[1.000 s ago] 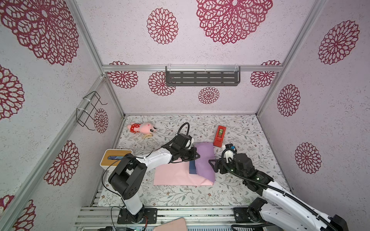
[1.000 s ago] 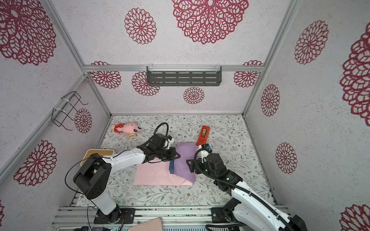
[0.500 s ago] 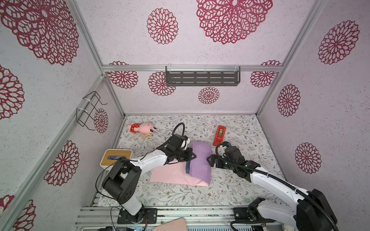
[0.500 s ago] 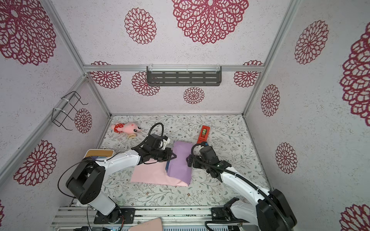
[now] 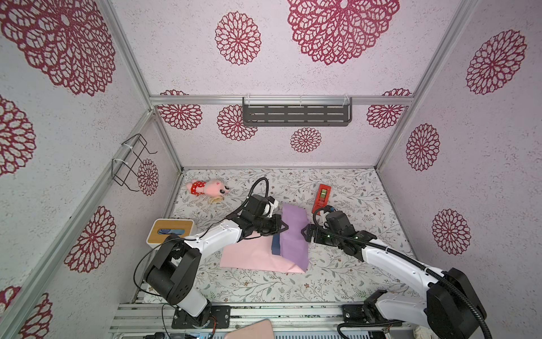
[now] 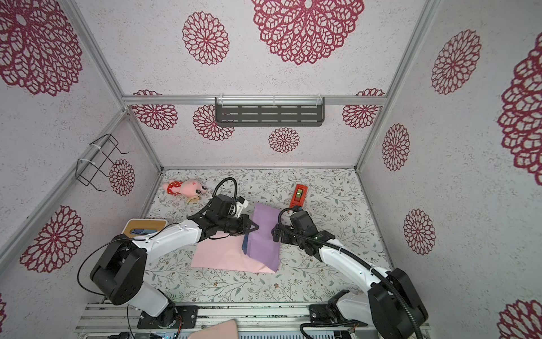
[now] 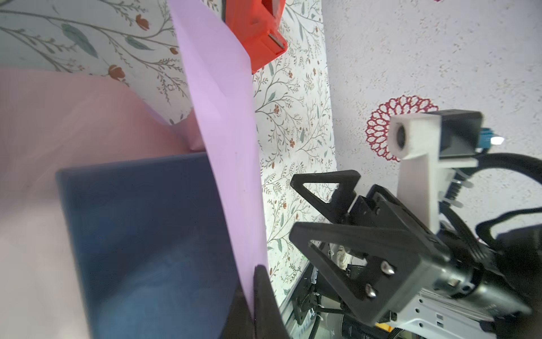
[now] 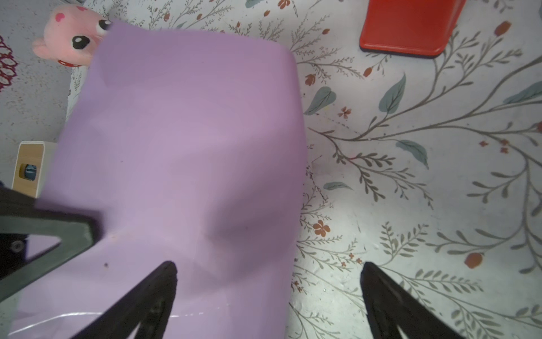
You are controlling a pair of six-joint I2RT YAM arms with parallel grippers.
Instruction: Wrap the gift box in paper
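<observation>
Nearest the arm bases, the paper (image 5: 249,256) lies flat on the floral mat (image 5: 337,273), pale pink face up. It spreads out from the gift box (image 5: 275,245) toward the front and the left arm's side. The box appears to sit on the sheet. In both top views only a narrow navy strip of it shows, because the sheet's other part is draped over it, lilac face outward.

That puts one flap across the box, so the wrap looks to be at an early stage. The pink flap on the box's left side is not yet brought up, the ends are open, and nothing is taped.

At the box's top edge, the left gripper (image 5: 283,227) is clamped on the lilac flap. The left wrist view shows the paper running between its closed fingers (image 7: 261,293). Just right of the box, the right gripper (image 5: 305,233) stands with jaws wide apart, holding nothing.

The box looks matte, rigid and sharp-cornered. The paper is thin and smooth, and it bows in soft dents rather than crisp creases.

Well left of the box sits a white tissue box (image 5: 170,232) with a wooden top. Beyond the gift box lies a red plastic tape dispenser (image 5: 322,196), and farther left a pink plush toy (image 5: 208,187).
</observation>
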